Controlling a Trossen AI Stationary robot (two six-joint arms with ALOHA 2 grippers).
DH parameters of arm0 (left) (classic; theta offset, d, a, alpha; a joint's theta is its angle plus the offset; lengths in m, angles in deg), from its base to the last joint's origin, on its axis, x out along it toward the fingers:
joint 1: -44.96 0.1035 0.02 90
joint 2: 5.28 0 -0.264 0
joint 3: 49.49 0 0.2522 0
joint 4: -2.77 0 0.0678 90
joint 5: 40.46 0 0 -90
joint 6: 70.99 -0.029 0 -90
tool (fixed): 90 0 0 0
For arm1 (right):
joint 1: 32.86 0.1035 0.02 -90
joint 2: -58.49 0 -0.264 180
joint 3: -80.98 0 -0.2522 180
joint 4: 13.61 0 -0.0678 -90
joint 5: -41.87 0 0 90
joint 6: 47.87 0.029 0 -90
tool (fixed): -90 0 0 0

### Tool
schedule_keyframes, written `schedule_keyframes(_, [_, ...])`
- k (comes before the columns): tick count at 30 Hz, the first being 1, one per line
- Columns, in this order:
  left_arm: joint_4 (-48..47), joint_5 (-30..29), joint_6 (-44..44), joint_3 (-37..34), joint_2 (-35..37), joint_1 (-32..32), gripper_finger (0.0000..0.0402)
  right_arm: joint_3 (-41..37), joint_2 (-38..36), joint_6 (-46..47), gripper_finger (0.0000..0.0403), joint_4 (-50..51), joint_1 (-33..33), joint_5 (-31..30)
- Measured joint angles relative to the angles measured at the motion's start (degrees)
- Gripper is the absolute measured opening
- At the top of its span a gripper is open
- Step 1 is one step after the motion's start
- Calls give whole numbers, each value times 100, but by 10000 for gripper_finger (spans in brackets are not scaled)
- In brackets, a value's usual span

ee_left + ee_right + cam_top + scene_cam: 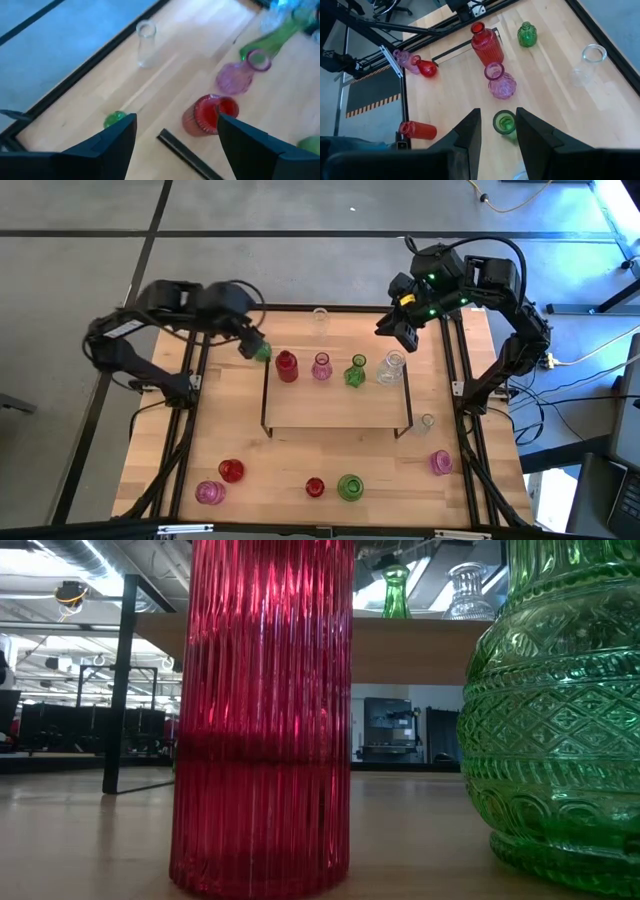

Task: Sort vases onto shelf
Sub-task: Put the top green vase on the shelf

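My left gripper [175, 132] hung wide open, empty, above the small green vase [114, 119]; right gripper [498, 127] half-parted, empty.

Lab or workshop: exposed ceiling ducts [90, 565], grey concrete floor [80, 270], loose cables [575, 360].

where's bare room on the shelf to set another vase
The shelf is bare across its whole near half, below the row. Its far edge is crowded: red vase, pink vase, green vase and clear vase stand close together.
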Motion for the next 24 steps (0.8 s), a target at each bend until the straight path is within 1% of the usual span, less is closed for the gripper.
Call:
schedule_keyframes(2, [-97, -197, 208, -25, 135, 0, 269, 0, 0, -38, 111, -1, 3, -52])
schedule_keyframes(4, [-159, -256, 375, -197, 269, 55, 269, 0, 0, -40, 111, -4, 3, -272])
schedule_keyframes(6, [-128, 8, 428, -507, 384, 270, 268, 0, 0, -44, 111, -13, 3, -534])
schedule_keyframes(8, [-23, 239, 472, -966, 459, 485, 266, 0, 25, -60, 111, -20, 3, -695])
schedule_keyframes(11, [243, 461, 578, -1863, 508, 752, 261, 0, 63, -155, 111, -9, 1, -709])
schedule_keyframes(13, [581, 619, 577, -2506, 545, 994, 258, 0, 93, -227, 111, 5, 1, -687])
schedule_keyframes(17, [1732, 1056, 575, -3531, 560, 1547, 255, 0, 125, -442, 111, 206, 3, -591])
schedule_keyframes(21, [2190, 1055, 624, -4029, 505, 2079, 254, 0, 129, -506, 111, 259, 2, -585])
schedule_keyframes(24, [2141, 1099, 585, -4221, 408, 2503, 254, 0, 129, -503, 111, 262, 3, -527])
